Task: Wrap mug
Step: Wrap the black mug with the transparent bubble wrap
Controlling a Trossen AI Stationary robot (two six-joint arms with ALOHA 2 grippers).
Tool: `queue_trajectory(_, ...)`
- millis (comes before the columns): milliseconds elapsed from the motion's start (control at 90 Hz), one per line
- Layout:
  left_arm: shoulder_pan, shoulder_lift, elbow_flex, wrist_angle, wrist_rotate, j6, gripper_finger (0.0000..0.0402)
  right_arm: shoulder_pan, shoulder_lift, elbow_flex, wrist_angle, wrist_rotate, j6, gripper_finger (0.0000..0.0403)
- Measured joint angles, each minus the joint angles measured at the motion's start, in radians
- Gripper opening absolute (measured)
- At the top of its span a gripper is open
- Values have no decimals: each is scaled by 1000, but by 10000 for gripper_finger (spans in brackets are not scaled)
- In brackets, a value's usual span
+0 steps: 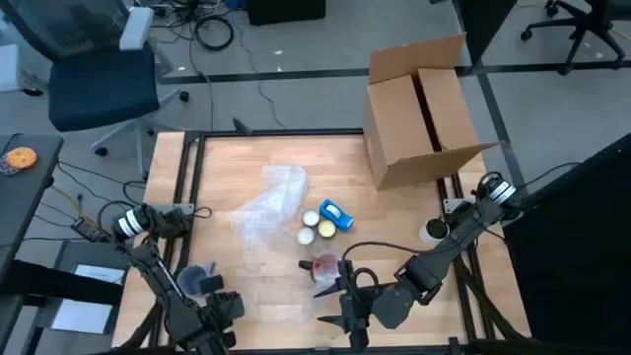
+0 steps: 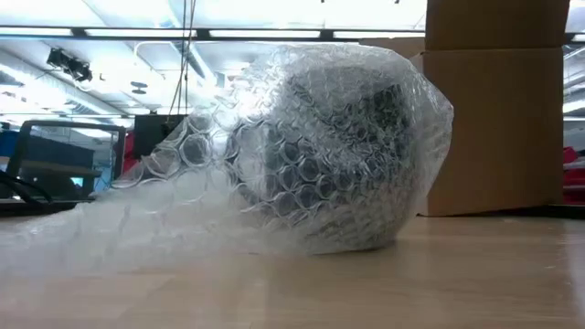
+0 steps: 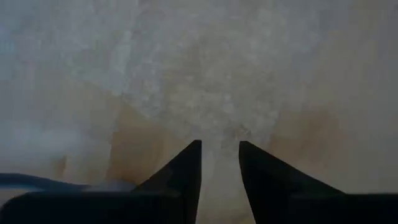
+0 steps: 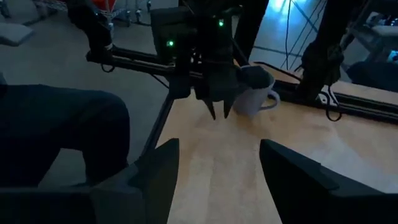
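A grey ceramic mug (image 4: 254, 94) stands at the table's (image 1: 394, 207) near left, beside the left gripper (image 3: 220, 163), whose fingers are narrowly parted over clear, dimpled bubble wrap (image 1: 268, 209). The right gripper (image 4: 217, 168), near centre, gapes wide. A cardboard box (image 1: 419, 108) sits far right.

I see clear, glossy plastic bubble wrap (image 2: 302, 146), its surface pocked with bubbles, lying on the smooth, pale matt wood of the table (image 1: 394, 212), with a matt brown cardboard box (image 1: 419, 108) at the far right.
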Motion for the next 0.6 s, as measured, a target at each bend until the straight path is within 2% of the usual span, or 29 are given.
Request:
queue_trajectory(300,18,0,-14,86,-5,125,95,0,0,0,-3,0,0,199)
queue_trajectory(600,138,-1,-78,178,88,287,97,0,0,0,-2,1,1,199)
